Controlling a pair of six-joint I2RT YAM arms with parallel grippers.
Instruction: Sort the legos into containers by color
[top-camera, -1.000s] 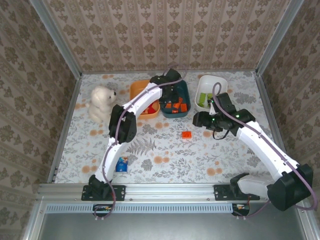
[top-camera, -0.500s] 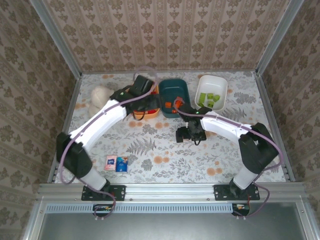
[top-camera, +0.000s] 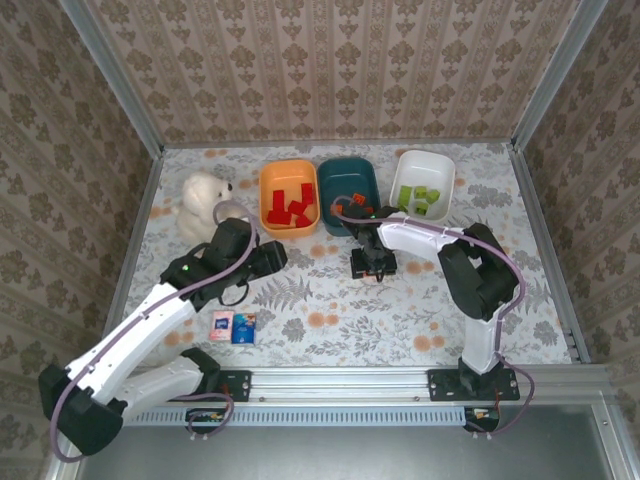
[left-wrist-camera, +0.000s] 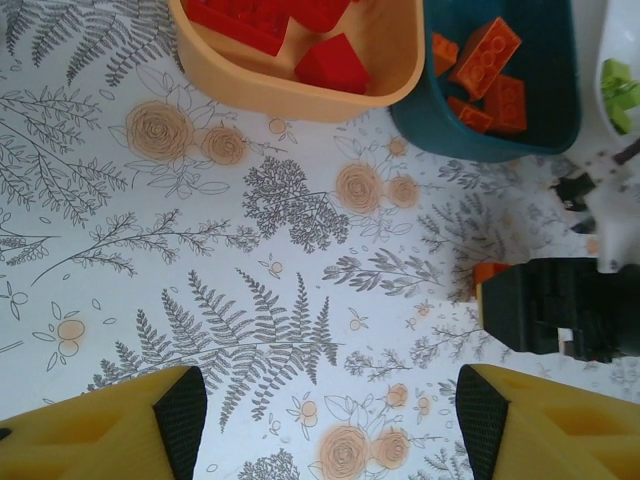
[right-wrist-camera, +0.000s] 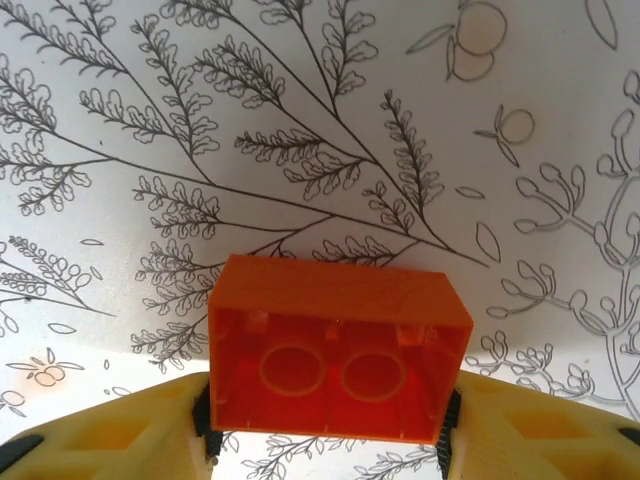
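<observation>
An orange lego (right-wrist-camera: 335, 350) sits between my right gripper's (right-wrist-camera: 328, 425) fingers, hollow underside facing the camera, on the floral table. From above, the right gripper (top-camera: 373, 264) is in front of the dark teal bowl (top-camera: 348, 215), which holds orange legos (left-wrist-camera: 490, 60). The orange bowl (top-camera: 266, 185) holds red legos (top-camera: 288, 210), and the white bowl (top-camera: 440, 170) holds green legos (top-camera: 418, 198). My left gripper (top-camera: 270, 256) hangs open over bare table in front of the orange bowl (left-wrist-camera: 300, 95), with nothing between its fingers (left-wrist-camera: 182, 412).
A white stuffed bear (top-camera: 203, 200) sits at the back left. A flat pink-and-blue packet (top-camera: 233, 327) lies near the front left. Patterned walls close in the table on three sides, and a metal rail (top-camera: 340, 382) runs along the near edge.
The left arm has drawn back from the bowls to the near left. The right gripper swung left from the white bowl to the orange lego mid-table and is closing on it.
</observation>
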